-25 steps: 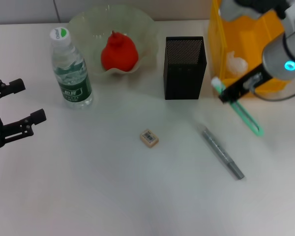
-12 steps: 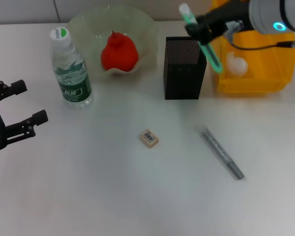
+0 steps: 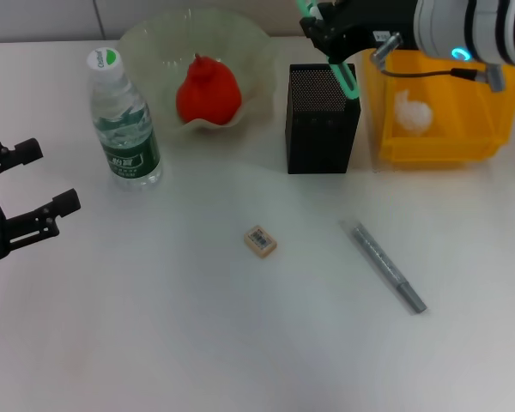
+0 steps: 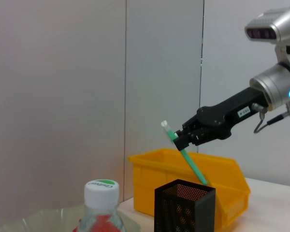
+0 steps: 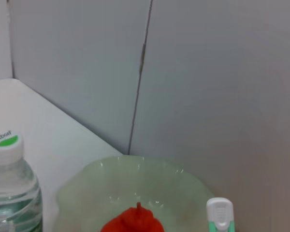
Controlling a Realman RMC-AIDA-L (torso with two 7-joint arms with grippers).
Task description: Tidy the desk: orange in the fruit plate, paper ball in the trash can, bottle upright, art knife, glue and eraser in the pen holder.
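Right gripper (image 3: 326, 30) is clamped on the green glue stick (image 4: 183, 157) near its white-capped top and holds it tilted, lower tip at the rim of the black mesh pen holder (image 3: 322, 120). From the left wrist view I can't tell whether that tip is inside the opening or just past the rim toward the yellow trash bin (image 3: 438, 107). To do this step well: bring the stick closer to vertical, centre the tip over the holder's opening, lower until it is clearly below the rim, then release; a tilted drop risks the tip catching the mesh edge or tipping the holder. Left gripper (image 3: 21, 206) sits parked at the table's left edge, fingers spread, nothing in them. Eraser (image 3: 260, 241) and the grey art knife (image 3: 388, 268) lie on the table, well apart from the holder. Water bottle (image 3: 124, 120) stands upright; a red-orange fruit (image 3: 208, 90) is in the translucent fruit plate (image 3: 146, 39), paper ball (image 3: 412, 112) is in the bin. Hidden: the right fingertips and stick top are cut off at the head view's upper edge, the right wrist view shows only the stick's cap, and the holder's inside isn't visible.
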